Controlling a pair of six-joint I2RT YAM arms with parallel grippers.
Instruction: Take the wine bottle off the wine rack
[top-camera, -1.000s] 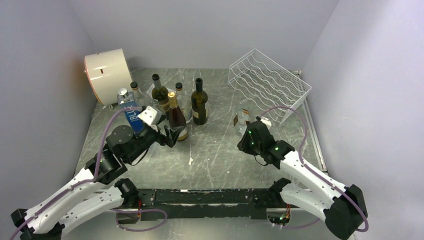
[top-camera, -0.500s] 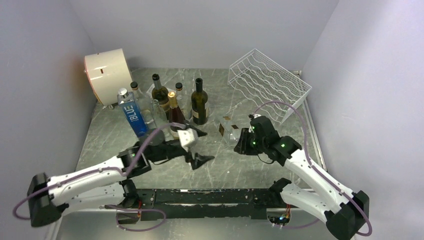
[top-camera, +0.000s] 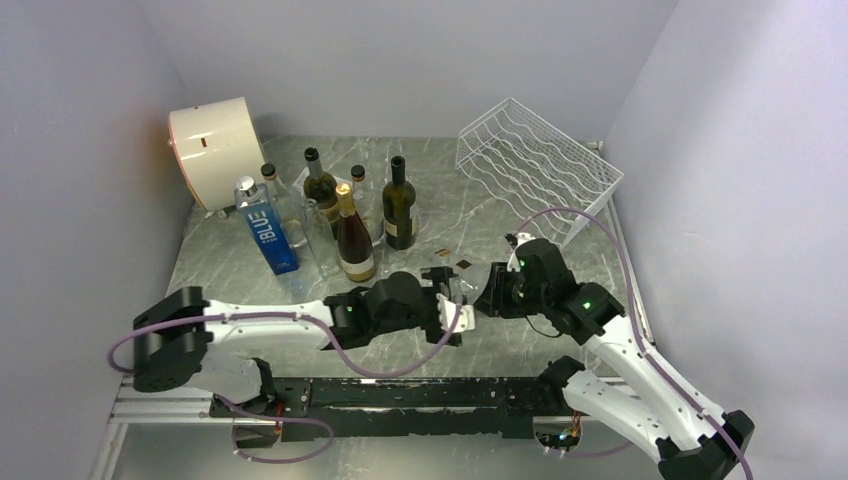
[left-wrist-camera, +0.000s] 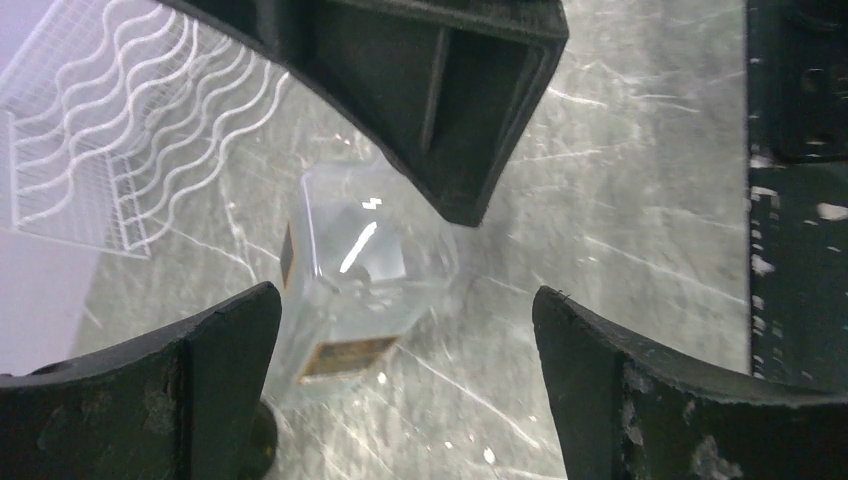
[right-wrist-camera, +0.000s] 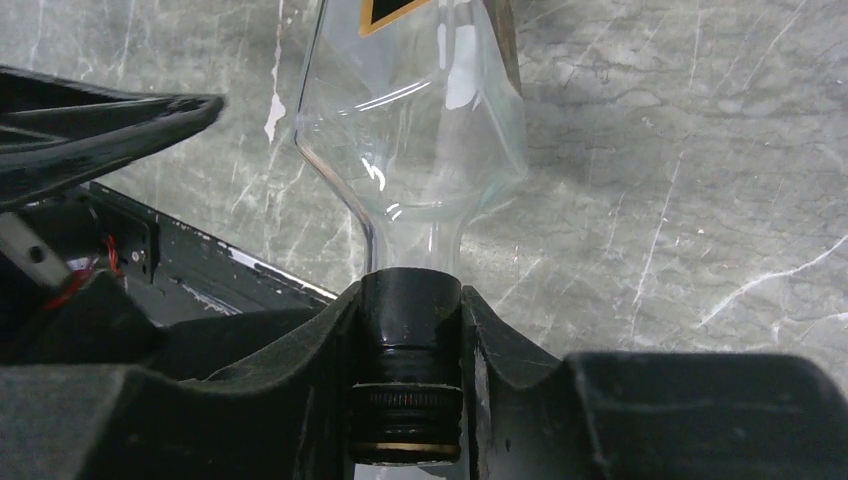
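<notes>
The white wire wine rack (top-camera: 535, 165) leans at the back right with no bottle showing in its cradles; it also appears in the left wrist view (left-wrist-camera: 100, 130). A clear square wine bottle (top-camera: 462, 282) with small dark labels hangs over the middle of the table. My right gripper (right-wrist-camera: 410, 310) is shut on its black capped neck (right-wrist-camera: 410, 330). The bottle's body (right-wrist-camera: 415, 120) points away toward the left arm. My left gripper (left-wrist-camera: 405, 300) stands wide open, its fingers either side of the bottle's base (left-wrist-camera: 360, 270) without touching it.
Several upright bottles (top-camera: 340, 210) and a blue-labelled one (top-camera: 268, 235) stand at the back left, by a cream drum (top-camera: 213, 150). A black rail (top-camera: 400, 395) runs along the near edge. Both arms meet over the table's centre.
My left arm swung right from the standing bottles to the table's centre and opened fully. My right gripper raised the clear bottle and turned it toward the left gripper.
</notes>
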